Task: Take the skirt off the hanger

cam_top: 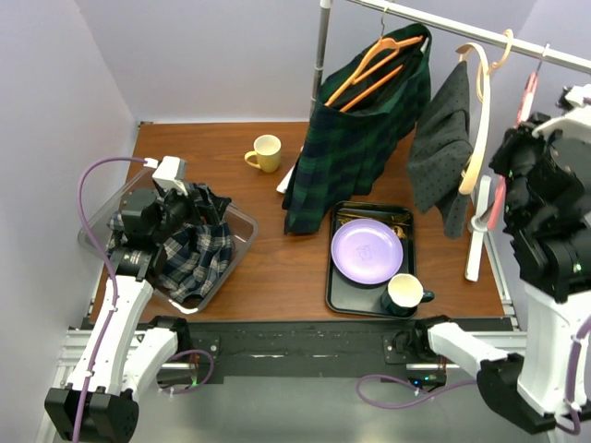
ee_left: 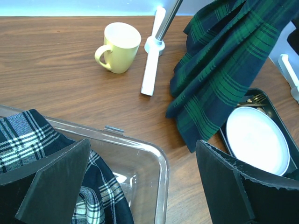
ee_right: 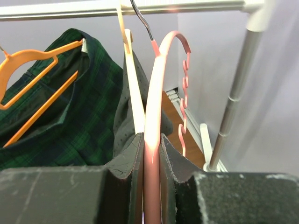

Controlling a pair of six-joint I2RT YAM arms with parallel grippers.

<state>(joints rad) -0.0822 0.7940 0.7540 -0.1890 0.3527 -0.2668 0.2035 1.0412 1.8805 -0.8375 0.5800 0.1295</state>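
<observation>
A dark green plaid skirt [cam_top: 355,138] hangs on an orange hanger [cam_top: 374,69] at the left end of the rail; it also shows in the left wrist view [ee_left: 219,70] and the right wrist view [ee_right: 60,107]. A grey dotted garment [cam_top: 443,148] hangs on a cream hanger [ee_right: 133,93]. My right gripper [ee_right: 152,149] is shut on a bare pink hanger [ee_right: 156,107] hooked on the rail. My left gripper [ee_left: 142,186] is open and empty over a clear bin [ee_left: 159,158] that holds a black-and-white plaid skirt [ee_left: 28,135].
A yellow mug [cam_top: 266,152] stands near the rack's pole [cam_top: 320,55] and white foot [ee_left: 153,65]. A black tray [cam_top: 334,286] holds a purple plate [cam_top: 367,251] and a dark mug [cam_top: 404,293]. The bin [cam_top: 235,254] sits at the table's left.
</observation>
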